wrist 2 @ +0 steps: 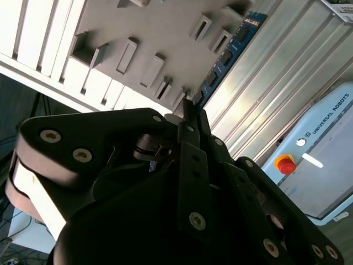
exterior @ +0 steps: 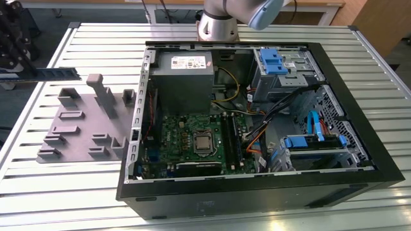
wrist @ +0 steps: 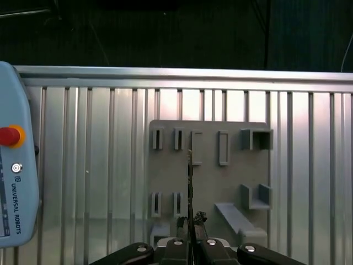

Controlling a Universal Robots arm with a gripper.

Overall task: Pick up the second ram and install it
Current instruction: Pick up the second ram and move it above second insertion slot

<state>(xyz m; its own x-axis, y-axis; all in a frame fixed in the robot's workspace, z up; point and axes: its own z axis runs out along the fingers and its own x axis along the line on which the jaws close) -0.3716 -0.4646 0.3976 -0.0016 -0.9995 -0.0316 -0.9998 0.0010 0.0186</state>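
i'm in the carry step. the hand (wrist 2: 187,113) is pinching narrow on the ram stick (wrist 2: 225,58), gripping it near the middle, and the rest of it is jutting straight out on both sides of the fingertips. in the first wrist view the ram stick (wrist: 190,176) is showing edge-on, running out ahead of the hand over the grey holder plate (wrist: 212,182). in the exterior view it is hanging clear above that plate, so i'm judging the pick-up done and the install not yet begun. the open computer case (exterior: 257,195) is sitting well away from the hand, beyond the plate, with the green board (exterior: 180,129) and its long black slots (exterior: 230,139) lying inside. i'm judging that seating is going to call for lining the stick's long edge up square with a slot, then pressing evenly and straight.
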